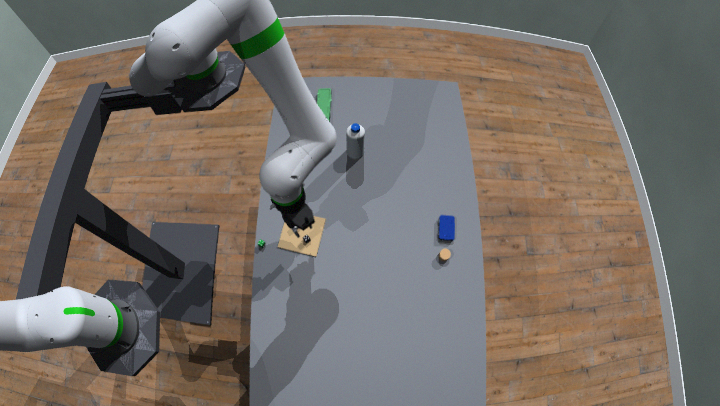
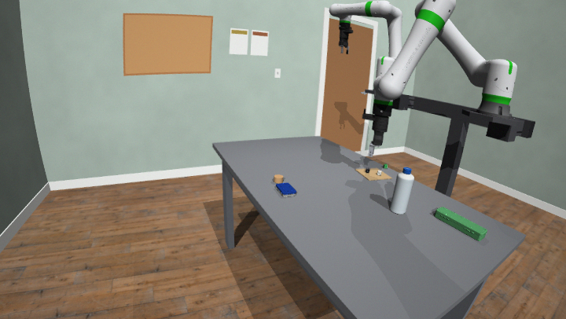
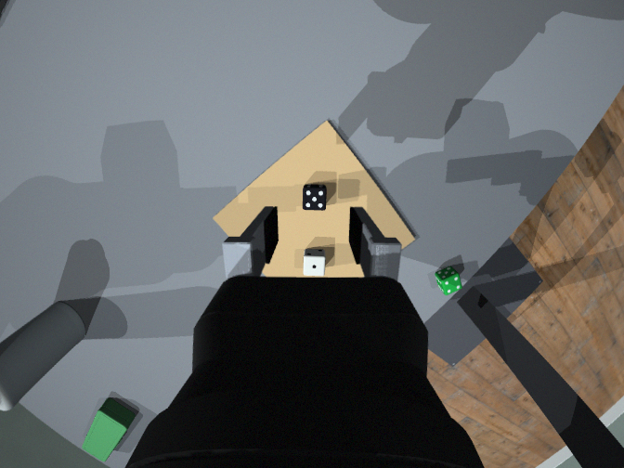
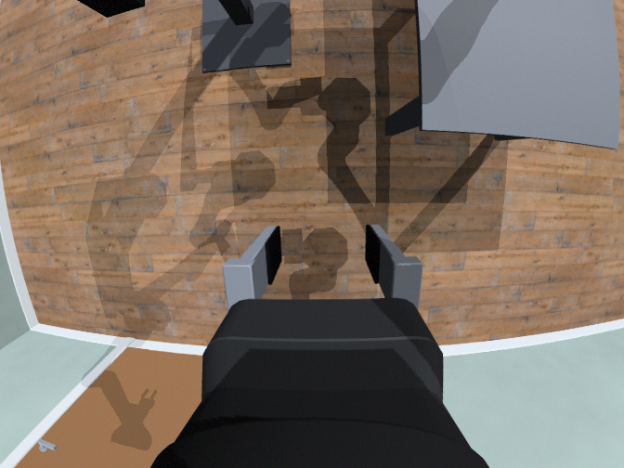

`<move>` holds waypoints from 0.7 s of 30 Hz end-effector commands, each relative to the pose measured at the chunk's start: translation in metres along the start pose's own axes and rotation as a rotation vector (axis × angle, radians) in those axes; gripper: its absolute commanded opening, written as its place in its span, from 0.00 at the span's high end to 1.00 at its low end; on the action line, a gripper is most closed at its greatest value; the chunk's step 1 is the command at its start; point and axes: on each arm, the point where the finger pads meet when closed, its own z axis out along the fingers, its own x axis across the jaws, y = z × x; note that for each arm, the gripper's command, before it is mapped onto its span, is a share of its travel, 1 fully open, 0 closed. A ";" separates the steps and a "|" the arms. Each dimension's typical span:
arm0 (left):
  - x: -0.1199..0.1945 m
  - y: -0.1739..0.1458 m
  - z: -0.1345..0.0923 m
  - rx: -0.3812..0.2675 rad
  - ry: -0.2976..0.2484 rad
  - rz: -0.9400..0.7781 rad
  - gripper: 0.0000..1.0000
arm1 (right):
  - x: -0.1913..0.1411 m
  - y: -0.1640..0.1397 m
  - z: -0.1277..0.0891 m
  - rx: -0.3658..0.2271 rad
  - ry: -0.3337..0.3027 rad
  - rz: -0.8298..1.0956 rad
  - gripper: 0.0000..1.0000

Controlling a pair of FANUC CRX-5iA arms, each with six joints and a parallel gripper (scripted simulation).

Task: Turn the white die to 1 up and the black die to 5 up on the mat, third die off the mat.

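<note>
The black die (image 1: pixel 306 239) (image 2: pixel 367 170) (image 3: pixel 314 199) sits flat on the tan mat (image 1: pixel 294 247) (image 2: pixel 371 176) (image 3: pixel 327 146), with 5 on top. The white die (image 2: pixel 379 173) (image 3: pixel 314 266) also sits flat on the mat, 1 on top; the gripper largely hides it in the top view. The green die (image 1: pixel 261 243) (image 2: pixel 385 166) (image 3: pixel 448 280) lies on the table, off the mat. My left gripper (image 1: pixel 303 229) (image 2: pixel 371 152) (image 3: pixel 313 224) is open and empty above the mat, clear of the dice. My right gripper (image 2: pixel 344 51) (image 4: pixel 322 242) is open and empty, high up away from the table.
A white bottle (image 1: pixel 355 143) (image 2: pixel 402 194) and a green bar (image 1: pixel 326 100) (image 2: pixel 459 223) (image 3: pixel 107 430) stand beyond the mat on the left arm's side. A blue box (image 1: pixel 446 227) (image 2: pixel 286 189) and a small wooden cylinder (image 1: pixel 444 254) (image 2: pixel 277 178) are near the table's far long edge.
</note>
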 end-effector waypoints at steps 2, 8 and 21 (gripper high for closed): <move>0.000 -0.001 -0.001 0.001 0.000 0.000 0.00 | 0.000 0.000 -0.001 -0.002 0.000 0.000 0.00; 0.000 -0.001 -0.001 0.001 0.000 0.000 0.00 | 0.000 0.000 -0.001 -0.002 0.000 0.000 0.00; 0.000 -0.001 -0.004 0.001 0.000 0.000 0.00 | 0.000 0.000 -0.001 -0.002 0.000 0.000 0.00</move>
